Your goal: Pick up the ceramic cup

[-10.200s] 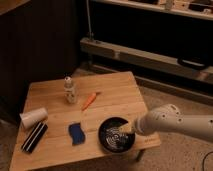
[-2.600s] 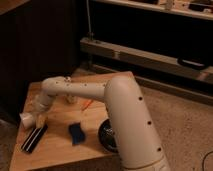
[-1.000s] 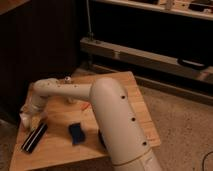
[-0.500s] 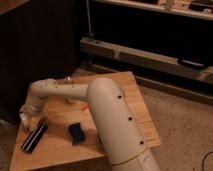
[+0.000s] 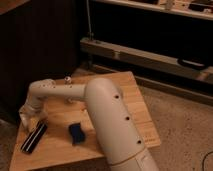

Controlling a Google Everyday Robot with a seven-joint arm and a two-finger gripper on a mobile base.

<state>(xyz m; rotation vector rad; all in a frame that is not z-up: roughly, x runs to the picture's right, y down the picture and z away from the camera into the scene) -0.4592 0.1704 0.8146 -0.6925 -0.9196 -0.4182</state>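
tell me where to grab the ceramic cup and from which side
Grip across its side wall, coming down from above. The ceramic cup seems to lie on its side at the left edge of the table. It is largely hidden under the gripper, which hangs right over it with fingers open.

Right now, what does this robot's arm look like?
A thick, smooth, cream-white arm of rounded tubular segments, with small dark dots along its side; no loose cables show. Its end effector, equally pale, is over the wooden table's left edge.
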